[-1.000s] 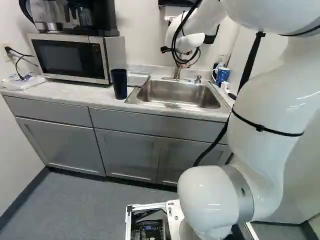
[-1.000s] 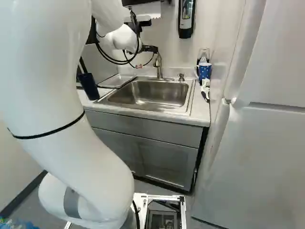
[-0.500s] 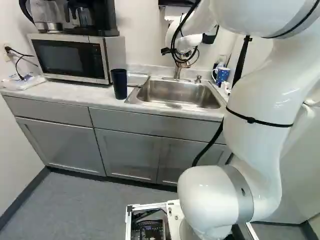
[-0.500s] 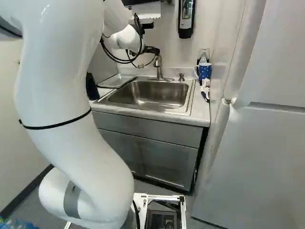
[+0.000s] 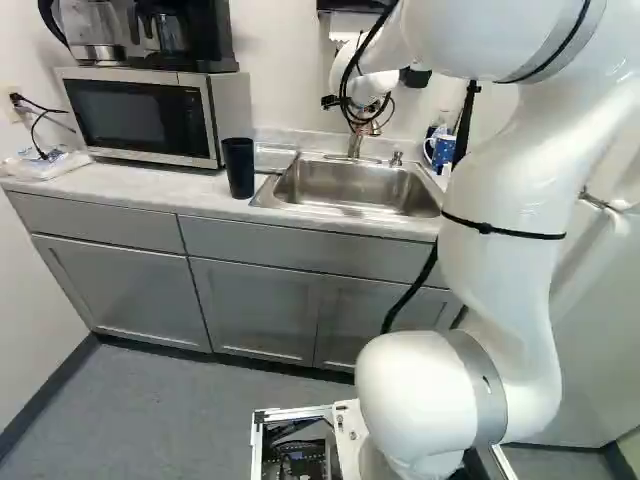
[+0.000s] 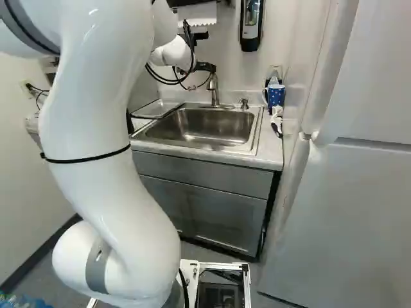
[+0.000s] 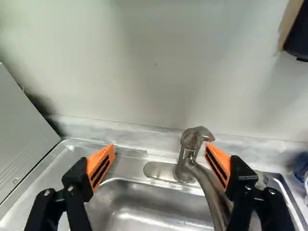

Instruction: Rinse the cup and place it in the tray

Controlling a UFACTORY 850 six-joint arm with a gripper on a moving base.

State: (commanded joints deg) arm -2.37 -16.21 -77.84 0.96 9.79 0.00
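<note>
The gripper (image 6: 204,67) hangs over the back of the sink (image 5: 352,188), its fingers (image 7: 101,167) spread wide apart with nothing clamped, the tap (image 7: 186,168) showing between them in the wrist view (whether either one touches it, I cannot tell). The dark cup (image 5: 239,168) stands upright at the front edge of the counter (image 5: 130,187), between the microwave (image 5: 143,115) and the sink, with what looks like the tray (image 6: 156,108) just behind it; the blue dotted mug (image 6: 275,95) is near the counter's back right corner

Arm's upright link (image 5: 500,255) farther forward
</note>
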